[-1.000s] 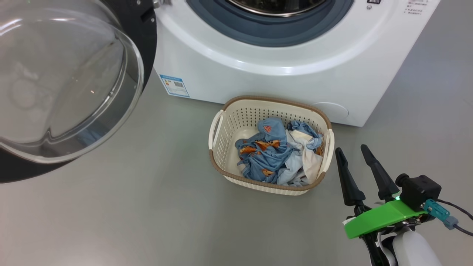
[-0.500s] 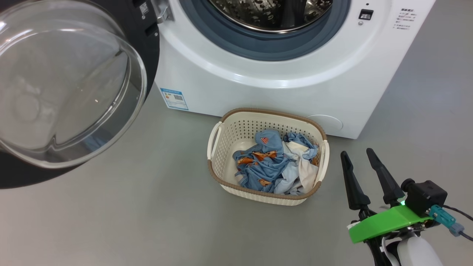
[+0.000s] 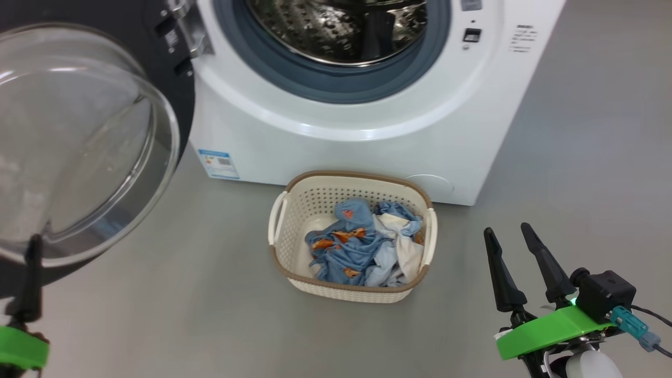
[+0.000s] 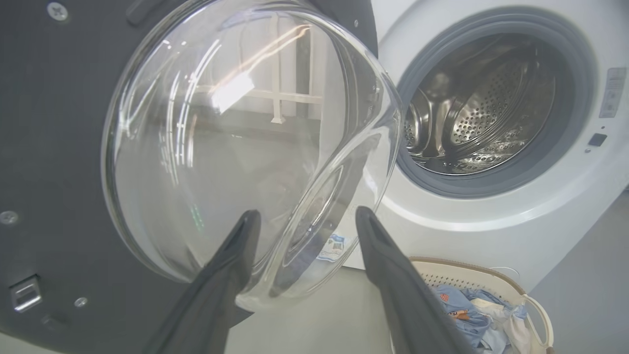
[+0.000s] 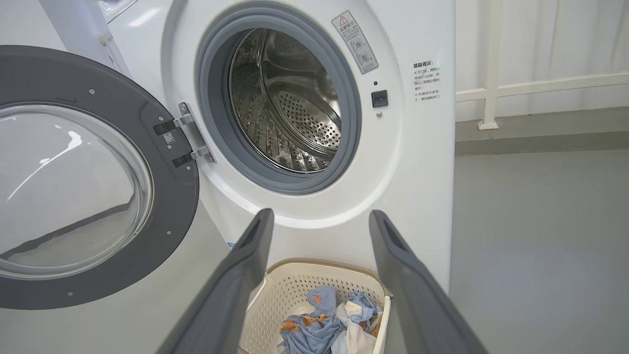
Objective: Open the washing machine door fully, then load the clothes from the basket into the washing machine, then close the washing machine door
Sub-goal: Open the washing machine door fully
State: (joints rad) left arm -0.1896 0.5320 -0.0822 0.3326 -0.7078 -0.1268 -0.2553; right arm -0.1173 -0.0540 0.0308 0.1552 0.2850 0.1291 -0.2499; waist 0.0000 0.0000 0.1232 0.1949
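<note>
Down on the grey floor (image 3: 210,315), just in front of the washing machine (image 3: 315,147), sat the basket (image 3: 315,202), and the clothes (image 3: 352,247) lay in a crumpled heap inside it. We saw the washing machine door (image 5: 174,196) swung out wide to our left, with the steel drum (image 3: 336,26) bare and ready. Our left gripper (image 4: 305,214) had its two fingers (image 4: 231,265) spread apart, close by the bottom of the door's glass bowl (image 3: 79,147), and we could not see it pinching anything. Our right gripper (image 3: 506,229) was spread too, holding nothing, near the right side of the basket. We thought the clothes would be soft, light and floppy, so they would not break, but they would sag and dangle. We guessed the best place to grab was the top of the heap, where the blue cloth with orange pictures was bunched up high, since a thick fold gives something to squeeze. One piece might drag another along, as they lay tangled. The basket looked light as well, so a snagged cloth could tug it or tip it.
</note>
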